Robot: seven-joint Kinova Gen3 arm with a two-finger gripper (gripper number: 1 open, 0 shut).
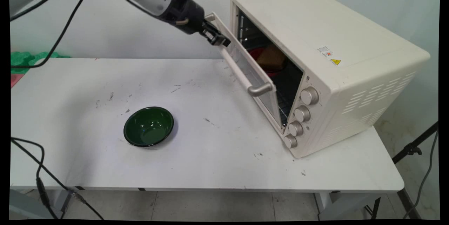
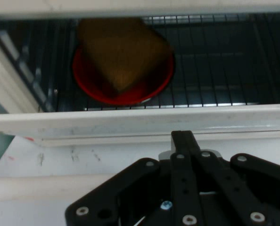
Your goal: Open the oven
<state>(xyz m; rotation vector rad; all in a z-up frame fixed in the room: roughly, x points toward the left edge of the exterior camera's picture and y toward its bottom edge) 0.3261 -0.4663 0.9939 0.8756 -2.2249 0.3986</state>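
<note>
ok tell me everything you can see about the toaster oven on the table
The toaster oven is a cream box, metal by the look of it, standing at the right end of the white table. Four silver knobs run down its front, slotted vents mark its side and a warning sticker sits on top. Its glass door with a silver handle hangs partly open. On the wire rack inside, a red plate holds a brown block. The black claw meets the door's handle.
</note>
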